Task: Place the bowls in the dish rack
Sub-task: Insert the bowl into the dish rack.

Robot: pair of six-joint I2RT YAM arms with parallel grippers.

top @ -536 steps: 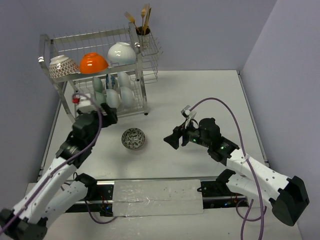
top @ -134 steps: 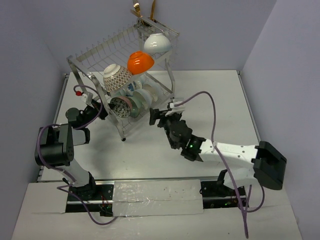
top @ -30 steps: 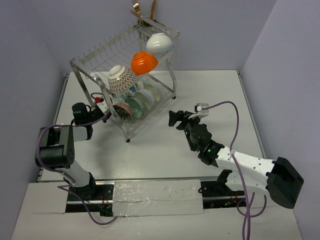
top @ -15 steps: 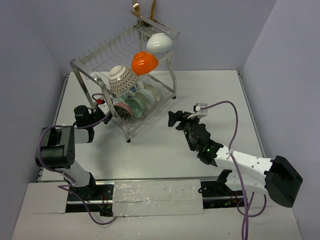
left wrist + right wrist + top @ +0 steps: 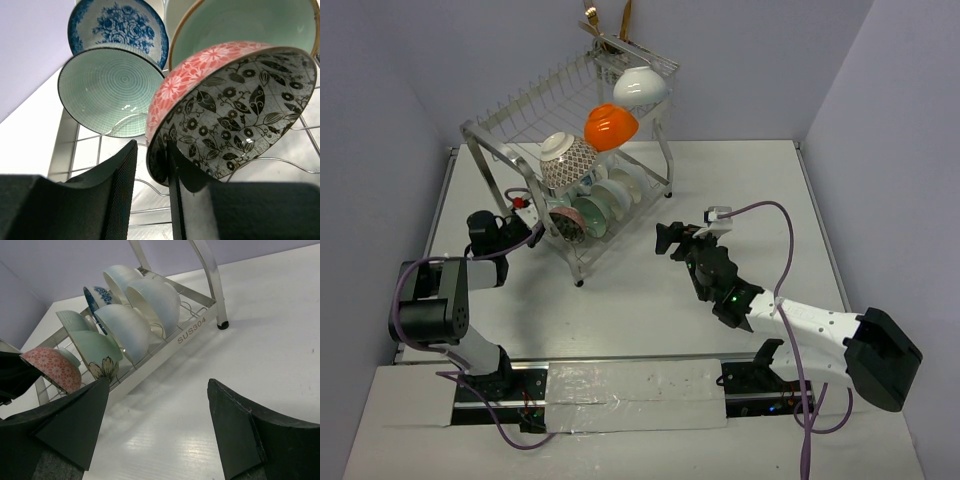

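Looking down from the top camera first: the dish rack [image 5: 535, 105] sits skewed on the bench [image 5: 750, 190], back left. The top shelf has a brown-patterned bowl [image 5: 566, 160], an orange bowl [image 5: 611, 125] and a white bowl [image 5: 640, 85] upside down in a row, with gold cutlery [image 5: 592, 15] poking out of the corner cup. More bowls stand on edge on the lower shelf. The left gripper [image 5: 535, 232] is right at the near end of that shelf. The right gripper [image 5: 665, 240] hovers over bare bench to the rack's right.

Left wrist cam: the fingers [image 5: 122, 190] straddle the rim of a pink floral bowl [image 5: 235, 110], one inside, one outside. They're parted just a little, with a sliver of gap on the outer side, so not clamped. The bowl stands tilted on the wires, with a teal bowl [image 5: 107, 90] and a blue-flowered bowl [image 5: 117, 25] behind it.

Right wrist cam: jaws spread wide with nothing between them, facing the lower shelf. Pale blue bowls [image 5: 155, 300] stand there on edge, and the pink floral bowl is at the left end.
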